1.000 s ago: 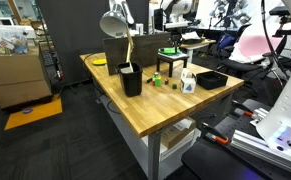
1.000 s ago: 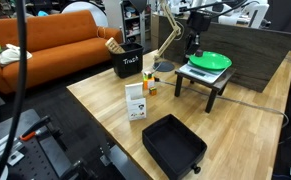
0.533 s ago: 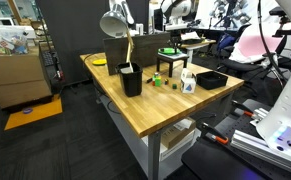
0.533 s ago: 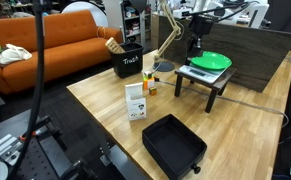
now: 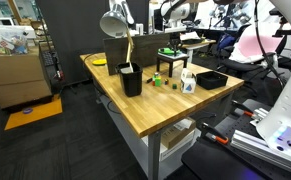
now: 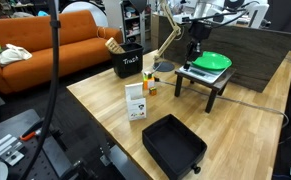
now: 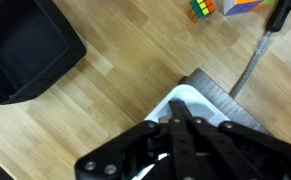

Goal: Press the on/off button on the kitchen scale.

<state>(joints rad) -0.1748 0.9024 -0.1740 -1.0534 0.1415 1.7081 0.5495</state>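
**Wooden surface, kitchen scale on stand**

Wooden surface (image 6: 100, 105) bears a small black stand (image 6: 213, 95). The white kitchen scale (image 6: 196, 70) lies flat on the stand under a green plate (image 6: 213, 61). Its long axis and facing cannot be told. The gripper (image 6: 194, 52) hangs at the scale's near end, fingers clenched, holding nothing. A black tray (image 6: 175, 145) sits well apart.
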